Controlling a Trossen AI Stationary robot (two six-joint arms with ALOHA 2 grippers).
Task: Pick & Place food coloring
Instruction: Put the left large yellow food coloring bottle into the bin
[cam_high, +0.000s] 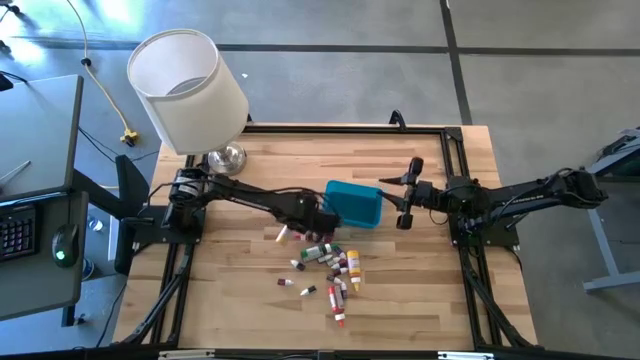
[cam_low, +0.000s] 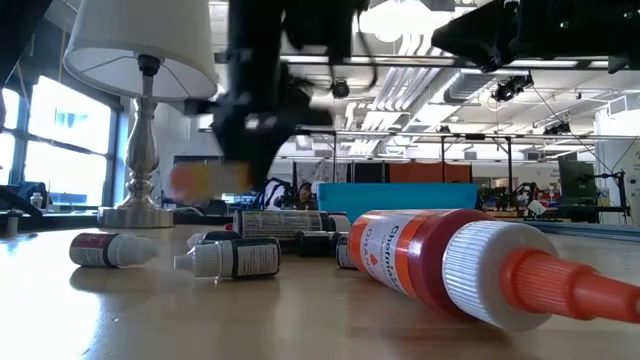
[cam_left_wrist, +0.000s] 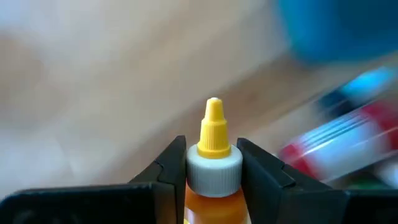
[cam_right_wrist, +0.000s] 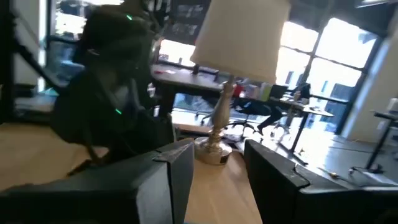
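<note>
My left gripper (cam_left_wrist: 213, 158) is shut on a small orange food coloring bottle (cam_left_wrist: 213, 199) with a white collar and a yellow tip. In the high view this gripper (cam_high: 292, 228) is beside the near-left corner of the teal bin (cam_high: 355, 203). Several more food coloring bottles (cam_high: 330, 268) lie on their sides on the table just near of the bin. A large red tube (cam_low: 440, 265) lies closest to the low camera. My right gripper (cam_high: 410, 192) is open and hovers off the bin's right side, touching nothing. My left gripper pinches the orange bottle at its white cap collar (cam_left_wrist: 213, 174), one finger (cam_left_wrist: 171, 165) on each side. The yellow tip (cam_left_wrist: 213, 124) sticks out from between the fingertips, and the bottle lies across the fingers. In the low view the bottle (cam_low: 205, 178) is lifted clear of the table.
A lamp with a white shade (cam_high: 190, 90) stands on its silver base (cam_high: 225, 158) at the table's far-left corner. A black frame rail (cam_high: 350, 128) runs along the table's edges. Bare wood lies left and right of the bottle pile.
</note>
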